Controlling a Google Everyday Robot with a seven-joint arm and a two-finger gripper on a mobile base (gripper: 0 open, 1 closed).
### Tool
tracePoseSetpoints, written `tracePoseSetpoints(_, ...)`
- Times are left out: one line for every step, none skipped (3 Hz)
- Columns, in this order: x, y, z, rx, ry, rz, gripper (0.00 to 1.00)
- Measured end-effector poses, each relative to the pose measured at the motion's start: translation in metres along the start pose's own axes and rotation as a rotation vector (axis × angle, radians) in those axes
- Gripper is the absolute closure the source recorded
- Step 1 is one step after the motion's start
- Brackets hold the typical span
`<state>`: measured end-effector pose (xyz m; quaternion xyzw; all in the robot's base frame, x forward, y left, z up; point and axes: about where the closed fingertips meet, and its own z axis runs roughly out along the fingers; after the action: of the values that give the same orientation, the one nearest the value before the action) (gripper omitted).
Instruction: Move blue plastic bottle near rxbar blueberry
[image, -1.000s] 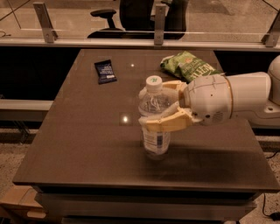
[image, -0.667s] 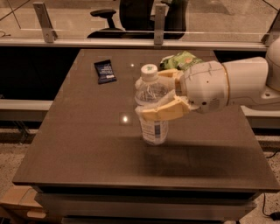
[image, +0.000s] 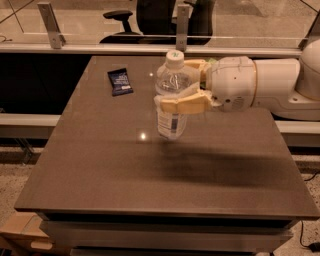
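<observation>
The end effector (image: 178, 86), clamped around the blue plastic bottle (image: 171, 121), holds it upright above the counter's (image: 100, 170) middle, so the pickup looks done, while carrying it to the rxbar blueberry (image: 120, 81) near the far-left corner remains.

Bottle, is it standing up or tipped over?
Upright: the blue plastic bottle, cap on top, is held by the gripper above the table.

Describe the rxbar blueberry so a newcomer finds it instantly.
Look at the dark table, far left part. The rxbar blueberry lies there, apart from the gripper clamping the blue plastic bottle above mid-table. It alone is small, flat and dark blue.
</observation>
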<state>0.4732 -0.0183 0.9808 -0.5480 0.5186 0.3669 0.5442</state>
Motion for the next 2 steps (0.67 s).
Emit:
tracePoseSetpoints(-0.003,-0.029,0.010,0.047,-0.062,-0.019,1.00)
tracePoseSetpoints(-0.010,-0.057,0.023,0.058,-0.055,-0.030,1.00)
